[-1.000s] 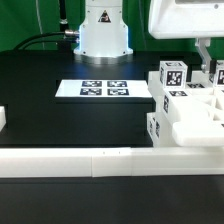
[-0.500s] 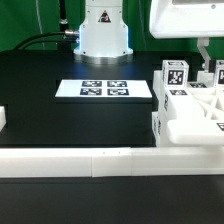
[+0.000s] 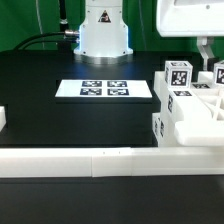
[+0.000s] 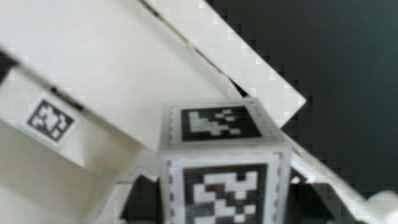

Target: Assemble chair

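Chair (image 3: 190, 112): white parts, partly joined, at the 3 o'clock edge of the exterior view, resting on the black table (image 3: 60, 120) and pressed against the rail (image 3: 100, 160) that runs along 6 o'clock. Cut off by the frame edge, so full extent not visible.

Leg (image 3: 177, 76): square-ended, tagged on its end face, standing upright at the 12 o'clock side of the chair cluster. Long axis vertical. In the wrist view, leg (image 4: 222, 160) fills the near field, tagged end up, with tagged slab (image 4: 107, 90) and brace behind it.

End effector (image 3: 211, 58): high at 2 o'clock of the exterior view, one finger showing, hanging just beside the leg on its 9 o'clock side. In contact with the leg. In the wrist view, dark finger (image 4: 143, 195) flanks the leg low down, suggesting jaws astride it. Open or closed: closed on the leg.

Key relation: leg between the end effector's fingers, axis in line with the approach. Judged: any coming grasp or turn depends on staying centred over that vertical axis.

Marker board (image 3: 104, 89): flat on the table at centre, well apart, toward 9 o'clock of the chair.
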You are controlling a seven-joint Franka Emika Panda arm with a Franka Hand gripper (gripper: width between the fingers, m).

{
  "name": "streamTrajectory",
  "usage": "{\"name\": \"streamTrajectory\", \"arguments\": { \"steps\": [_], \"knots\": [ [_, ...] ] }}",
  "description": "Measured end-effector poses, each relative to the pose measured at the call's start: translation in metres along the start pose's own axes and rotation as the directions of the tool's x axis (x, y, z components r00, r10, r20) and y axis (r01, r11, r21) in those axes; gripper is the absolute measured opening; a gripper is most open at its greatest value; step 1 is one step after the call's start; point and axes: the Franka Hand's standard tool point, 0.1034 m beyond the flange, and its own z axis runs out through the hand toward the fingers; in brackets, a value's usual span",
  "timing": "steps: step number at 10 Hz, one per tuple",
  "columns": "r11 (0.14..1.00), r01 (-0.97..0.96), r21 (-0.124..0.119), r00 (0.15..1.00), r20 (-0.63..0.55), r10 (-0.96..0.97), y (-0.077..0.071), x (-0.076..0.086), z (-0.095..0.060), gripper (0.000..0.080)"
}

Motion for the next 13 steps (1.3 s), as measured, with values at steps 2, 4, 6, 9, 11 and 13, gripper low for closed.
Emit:
{"name": "streamTrajectory", "arguments": {
  "steps": [2, 4, 6, 9, 11, 13],
  "knots": [
    [0.984, -0.177, -0.006, 0.984, -0.005, 0.177, 0.0004, -0.0008, -0.0002, 0.0284],
    [0.948, -0.317, -0.011, 0.948, -0.008, 0.317, 0.0009, -0.0019, -0.0004, 0.0284],
    [0.933, -0.359, -0.01, 0.933, -0.003, 0.359, 0.0016, -0.0008, -0.0004, 0.0284],
    [0.984, -0.176, -0.004, 0.984, 0.003, 0.176, 0.0002, -0.0012, -0.0008, 0.0549],
    [0.996, 0.094, 0.004, 0.996, 0.005, -0.094, -0.0045, -0.0038, -0.0032, 0.0643],
    [0.955, 0.297, 0.008, 0.955, 0.004, -0.297, -0.0079, -0.0058, -0.0039, 0.0649]
  ]
}}
